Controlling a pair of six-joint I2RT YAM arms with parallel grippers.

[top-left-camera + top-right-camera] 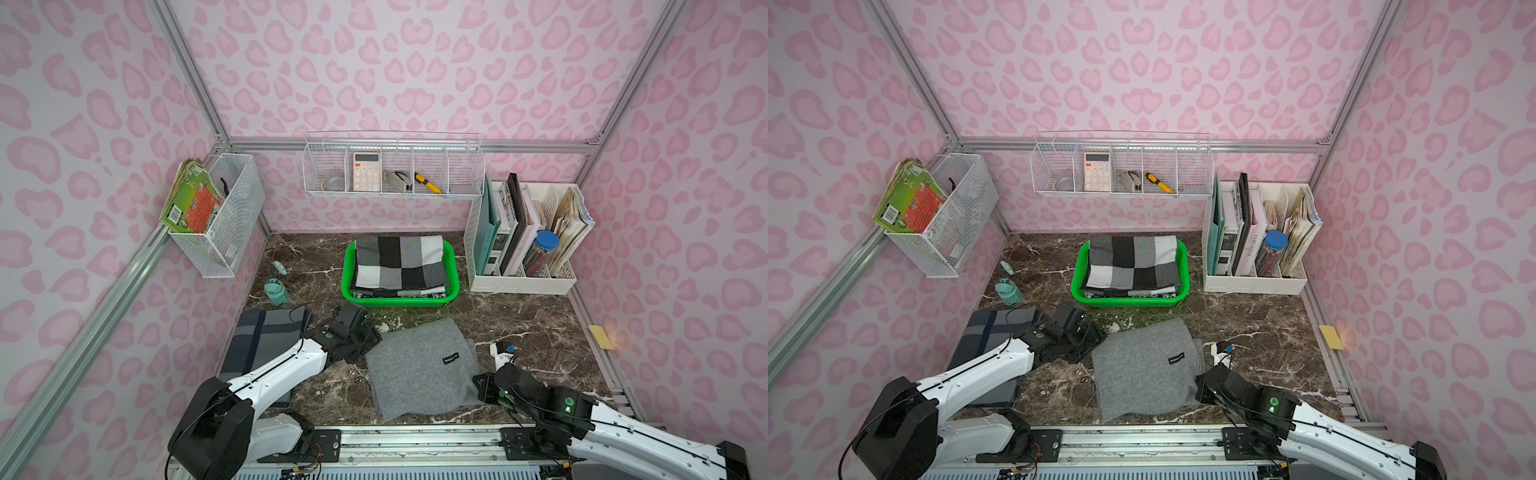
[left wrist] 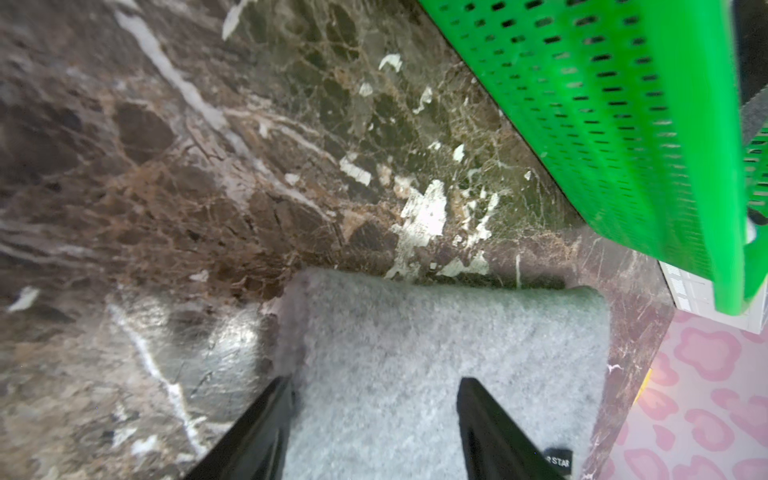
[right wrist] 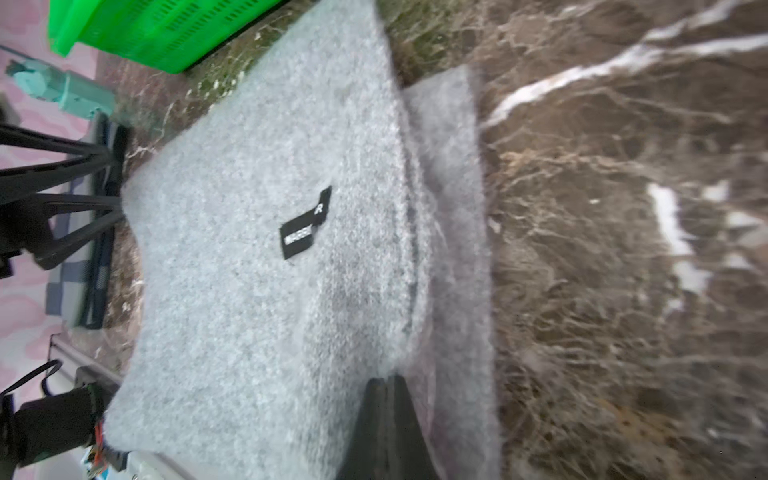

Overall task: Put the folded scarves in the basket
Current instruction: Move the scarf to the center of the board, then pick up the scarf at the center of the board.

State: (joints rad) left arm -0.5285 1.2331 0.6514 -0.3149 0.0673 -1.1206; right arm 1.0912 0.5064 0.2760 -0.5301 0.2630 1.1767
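One green basket [image 1: 399, 302], two white wire baskets [image 1: 232, 216] [image 1: 395, 166], two arms [image 1: 282, 365] [image 1: 623, 432], two scarves [image 1: 419, 370] [image 1: 262, 332] outside it.

My left arm [image 1: 286, 365] and right arm [image 1: 623, 434] wear glossy white shells dotted with small dark screws, and a thin black cable runs along each. Just behind each hand sit boxy black housings carrying a round green badge [image 1: 329, 335]. The fingers [image 2: 257, 432] are matte black, tapering to blunt tips.

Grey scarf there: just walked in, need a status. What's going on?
Both arms are at the grey scarf, which lies folded on the table. The right gripper is shut, seemingly pinching one edge; the left gripper is open over the opposite edge. The green basket behind already holds a checked cloth.
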